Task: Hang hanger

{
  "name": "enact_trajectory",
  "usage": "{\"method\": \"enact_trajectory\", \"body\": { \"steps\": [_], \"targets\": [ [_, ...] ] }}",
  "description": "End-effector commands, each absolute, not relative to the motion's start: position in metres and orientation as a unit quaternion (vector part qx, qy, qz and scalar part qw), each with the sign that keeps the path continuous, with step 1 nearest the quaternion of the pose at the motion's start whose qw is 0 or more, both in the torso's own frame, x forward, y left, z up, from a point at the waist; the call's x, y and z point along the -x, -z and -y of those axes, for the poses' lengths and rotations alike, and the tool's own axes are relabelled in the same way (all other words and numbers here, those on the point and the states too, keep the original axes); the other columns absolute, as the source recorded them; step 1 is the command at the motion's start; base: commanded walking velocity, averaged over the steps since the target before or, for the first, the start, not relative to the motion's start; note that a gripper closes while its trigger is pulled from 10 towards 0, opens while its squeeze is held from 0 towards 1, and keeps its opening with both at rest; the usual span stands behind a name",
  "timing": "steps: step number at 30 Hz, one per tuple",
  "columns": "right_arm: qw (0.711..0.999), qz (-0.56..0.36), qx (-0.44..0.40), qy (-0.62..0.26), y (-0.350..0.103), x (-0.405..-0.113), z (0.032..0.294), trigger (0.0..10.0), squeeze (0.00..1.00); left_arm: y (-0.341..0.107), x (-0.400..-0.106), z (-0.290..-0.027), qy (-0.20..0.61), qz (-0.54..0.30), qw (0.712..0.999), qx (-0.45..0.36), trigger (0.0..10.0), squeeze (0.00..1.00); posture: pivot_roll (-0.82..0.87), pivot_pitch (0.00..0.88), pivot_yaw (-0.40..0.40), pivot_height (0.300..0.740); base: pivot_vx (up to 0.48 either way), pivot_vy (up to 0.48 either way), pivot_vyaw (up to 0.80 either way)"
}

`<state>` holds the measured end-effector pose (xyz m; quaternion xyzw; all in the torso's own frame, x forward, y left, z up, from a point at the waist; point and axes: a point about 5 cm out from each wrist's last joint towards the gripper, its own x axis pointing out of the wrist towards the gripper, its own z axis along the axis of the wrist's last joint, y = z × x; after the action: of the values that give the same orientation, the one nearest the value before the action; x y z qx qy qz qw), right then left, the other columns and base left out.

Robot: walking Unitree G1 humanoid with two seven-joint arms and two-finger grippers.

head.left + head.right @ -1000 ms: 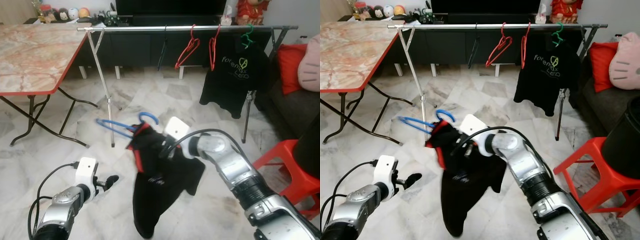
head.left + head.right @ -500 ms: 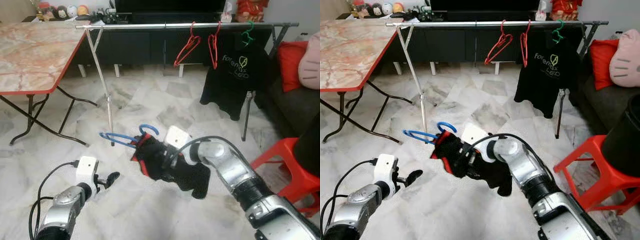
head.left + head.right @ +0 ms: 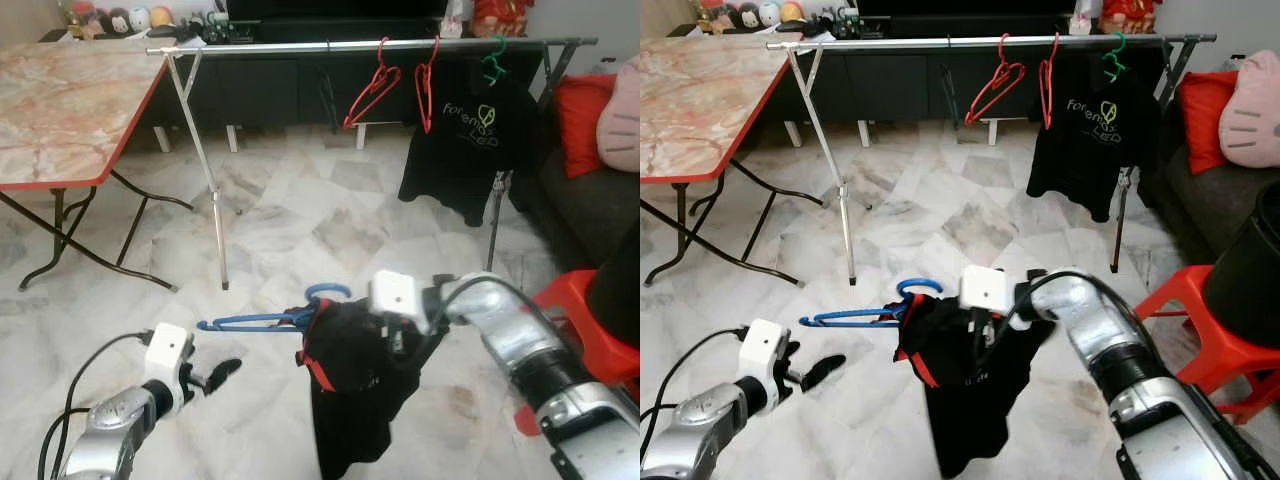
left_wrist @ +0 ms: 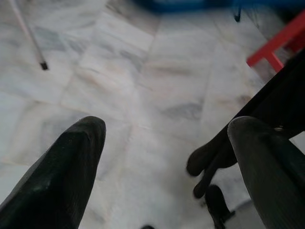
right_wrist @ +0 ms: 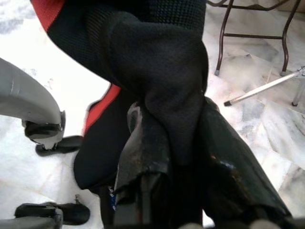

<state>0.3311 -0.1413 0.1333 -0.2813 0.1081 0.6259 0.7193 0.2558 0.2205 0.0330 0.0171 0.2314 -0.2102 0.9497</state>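
Note:
A blue hanger (image 3: pixel 262 320) carries a black shirt with red trim (image 3: pixel 352 385), which droops toward the marble floor in front of me. My right gripper (image 3: pixel 392 335) is shut on the bunched shirt at the hanger; in the right wrist view black cloth (image 5: pixel 157 90) sits pinched between its fingers (image 5: pixel 143 162). My left gripper (image 3: pixel 218 372) hovers low at the left, open and holding nothing, about a hand's width from the hanger's free end. Its two fingers (image 4: pixel 57 171) are spread over bare floor. Farther back stands the clothes rail (image 3: pixel 300 46).
On the rail hang two red hangers (image 3: pixel 375 90) and a black printed shirt on a green hanger (image 3: pixel 470 140). A marble-top folding table (image 3: pixel 70 110) is at the left. A red stool (image 3: pixel 590 320) and a sofa with a red cushion (image 3: pixel 575 110) are at the right.
My right gripper has carried the hanger and shirt to the right and a little nearer; the shirt, bunched up half a second ago, hangs down again. The left gripper has stayed low at the left.

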Motion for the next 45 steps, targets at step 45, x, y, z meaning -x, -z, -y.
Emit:
{"method": "enact_trajectory", "body": {
  "steps": [45],
  "targets": [
    [0.778,-0.029,0.293,-0.554,-0.136,-0.35,0.122,10.0,0.0,-0.024,-0.258,-0.209,0.117,-0.217,0.969,-0.013,10.0,0.0,-0.04,0.091,0.001,0.74,0.0,0.0,0.31]
  ]
}}
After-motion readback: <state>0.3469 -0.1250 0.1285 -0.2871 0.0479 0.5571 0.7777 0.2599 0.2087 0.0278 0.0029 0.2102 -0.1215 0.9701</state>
